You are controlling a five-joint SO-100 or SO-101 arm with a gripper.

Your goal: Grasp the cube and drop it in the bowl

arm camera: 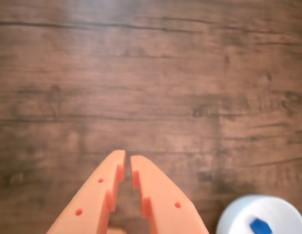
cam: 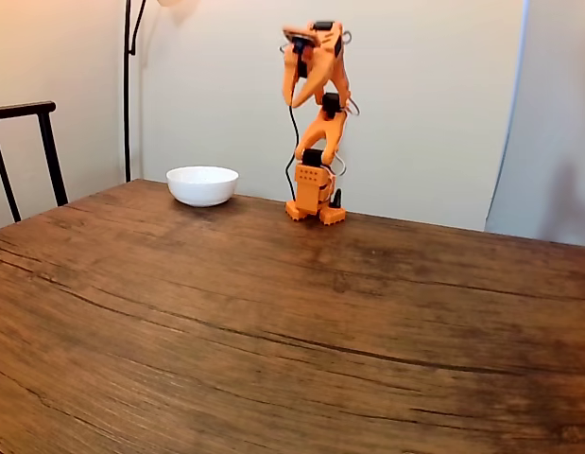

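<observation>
Cube (arm camera: 260,226) lies inside the bowl (arm camera: 238,214), seen at the lower right corner of the wrist view as a small blue shape against the white interior; judged from that, the drop is done. In the fixed view the bowl (cam: 202,185) sits on the tabletop (cam: 273,322) near the far edge, left of the arm's base, its contents hidden by the rim from this low angle. Gripper (arm camera: 127,157) points down over bare wood in the wrist view, jaws nearly together with a thin gap between the tips, nothing held. Fixed view shows the arm (cam: 316,113) folded upright over its base, gripper (cam: 300,95) tucked high and aimed down, well clear of the bowl — reads as a rest posture, likely taken so the arm stays off the tabletop once the cube is delivered. Chair back (cam: 27,142) and a lamp pole (cam: 128,85) stand at the left, apart from the work.
</observation>
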